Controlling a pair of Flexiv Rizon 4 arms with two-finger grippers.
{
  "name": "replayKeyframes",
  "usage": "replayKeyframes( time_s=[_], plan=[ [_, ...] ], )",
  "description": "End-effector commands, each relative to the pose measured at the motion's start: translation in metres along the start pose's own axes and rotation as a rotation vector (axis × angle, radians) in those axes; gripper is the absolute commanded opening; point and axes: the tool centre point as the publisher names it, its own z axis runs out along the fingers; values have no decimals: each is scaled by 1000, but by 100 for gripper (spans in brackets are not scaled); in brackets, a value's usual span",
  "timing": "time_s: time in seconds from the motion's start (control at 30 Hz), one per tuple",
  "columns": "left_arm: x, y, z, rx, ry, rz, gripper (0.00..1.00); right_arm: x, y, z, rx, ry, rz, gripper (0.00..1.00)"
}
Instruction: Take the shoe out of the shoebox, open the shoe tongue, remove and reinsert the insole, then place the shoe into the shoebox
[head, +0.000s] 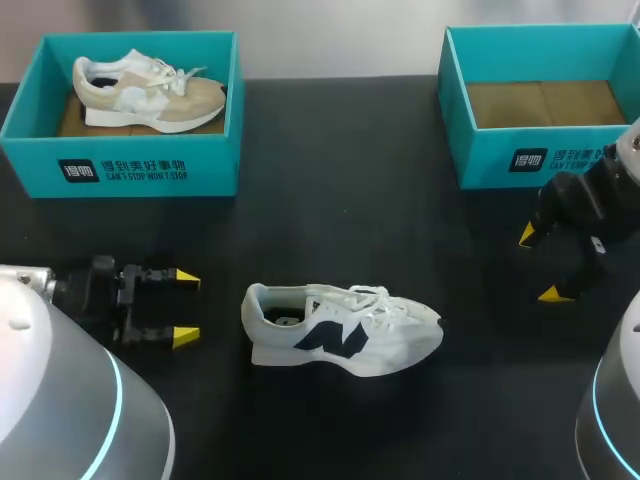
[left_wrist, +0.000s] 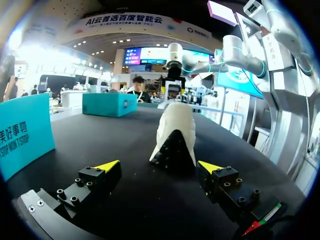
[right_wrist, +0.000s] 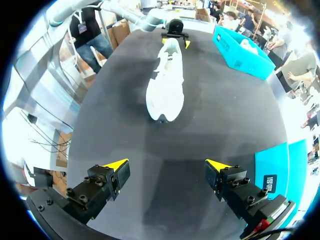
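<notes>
Tabletop (head: 350, 150): right box (head: 530, 160) sat empty, left box (head: 140, 165) held a beige shoe (head: 150, 95). White shoe (head: 340, 330) lay on the tabletop between the arms, so take-out looked done; tongue, insole and reboxing seemingly left. Left pincer (head: 185, 307) and right pincer (head: 540, 265) gaped wide, holding nothing.

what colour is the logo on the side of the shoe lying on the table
Dark navy, nearly black, on the white shoe; the head view shows it best.
</notes>
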Motion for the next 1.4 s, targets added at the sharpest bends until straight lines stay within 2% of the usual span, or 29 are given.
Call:
replayKeyframes(
  time_s=[0.03, 0.27, 0.6, 0.87, 1.4],
  plan=[
    [-2, 0, 10, -8, 15, 8, 100, 0, 1, 0, 3, 0, 1, 100],
    [10, 4, 30, -14, 34, 48, 100, 0, 1, 0, 3, 0, 1, 100],
    [23, 2, 47, 6, 60, 65, 100, 0, 1, 0, 3, 0, 1, 100],
    [21, 3, 63, 7, 46, 52, 100, 0, 1, 0, 3, 0, 1, 100],
    [23, 0, 77, 0, 66, 15, 100, 0, 1, 0, 3, 0, 1, 100]
  ],
)
